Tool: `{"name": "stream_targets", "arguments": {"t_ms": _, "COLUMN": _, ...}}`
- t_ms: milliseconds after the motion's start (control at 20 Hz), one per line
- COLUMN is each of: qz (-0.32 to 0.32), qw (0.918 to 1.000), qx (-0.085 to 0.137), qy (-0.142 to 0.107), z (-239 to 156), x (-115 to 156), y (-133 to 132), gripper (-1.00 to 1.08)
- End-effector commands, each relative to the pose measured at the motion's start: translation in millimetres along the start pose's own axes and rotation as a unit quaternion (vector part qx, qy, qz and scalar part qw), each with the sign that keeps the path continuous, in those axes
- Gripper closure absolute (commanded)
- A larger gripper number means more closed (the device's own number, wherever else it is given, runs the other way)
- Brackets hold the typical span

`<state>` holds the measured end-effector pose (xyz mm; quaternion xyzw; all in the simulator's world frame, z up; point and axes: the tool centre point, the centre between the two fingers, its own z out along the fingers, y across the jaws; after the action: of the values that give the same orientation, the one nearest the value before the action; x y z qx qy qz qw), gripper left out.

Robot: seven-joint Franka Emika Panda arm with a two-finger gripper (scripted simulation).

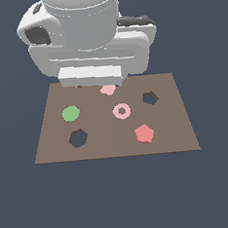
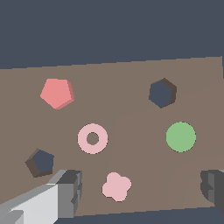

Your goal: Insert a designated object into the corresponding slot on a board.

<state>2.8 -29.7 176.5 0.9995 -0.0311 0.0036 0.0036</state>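
Wide-open, empty hand (image 2: 140, 190) straddles flower piece (image 2: 116, 187); pink ring (image 2: 92, 138) lies between it and red pentagon (image 2: 57, 93)

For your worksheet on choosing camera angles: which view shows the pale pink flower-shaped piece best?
The wrist view: the flower-shaped piece lies whole and unobstructed on the board, between the fingertips of the gripper. In the exterior view, the gripper hides its upper edge; most of it peeks out below.

You find no text, label, brand, number or sign to read here: nothing legible stands on any surface in either view.
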Motion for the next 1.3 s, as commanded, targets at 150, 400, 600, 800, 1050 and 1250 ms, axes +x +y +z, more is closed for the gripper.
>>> {"name": "stream_targets", "arguments": {"t_ms": 150, "qz": -0.002, "qw": 1.0, "qx": 0.0, "qy": 0.0, "z": 1.7, "x": 1.2, "y": -1.5, "gripper": -0.92}}
{"name": "stream_targets", "arguments": {"t_ms": 400, "qz": -0.011, "qw": 0.9999, "qx": 0.001, "qy": 0.0, "z": 12.3, "x": 8.6, "y": -10.8, "gripper": -0.92}}
{"name": "stream_targets", "arguments": {"t_ms": 600, "qz": -0.025, "qw": 0.9997, "qx": 0.002, "qy": -0.001, "z": 27.5, "x": 18.9, "y": -24.6, "gripper": -0.92}}
{"name": "stream_targets", "arguments": {"t_ms": 800, "qz": -0.043, "qw": 0.999, "qx": 0.002, "qy": -0.001, "z": 48.1, "x": 32.6, "y": -43.9, "gripper": -0.92}}
{"name": "stream_targets", "arguments": {"t_ms": 1050, "qz": -0.072, "qw": 0.9974, "qx": 0.003, "qy": -0.002, "z": 79.0, "x": 52.0, "y": -74.0, "gripper": -0.92}}
{"name": "stream_targets", "arguments": {"t_ms": 1250, "qz": -0.091, "qw": 0.9958, "qx": 0.004, "qy": -0.003, "z": 99.3, "x": 64.4, "y": -94.8, "gripper": -0.92}}
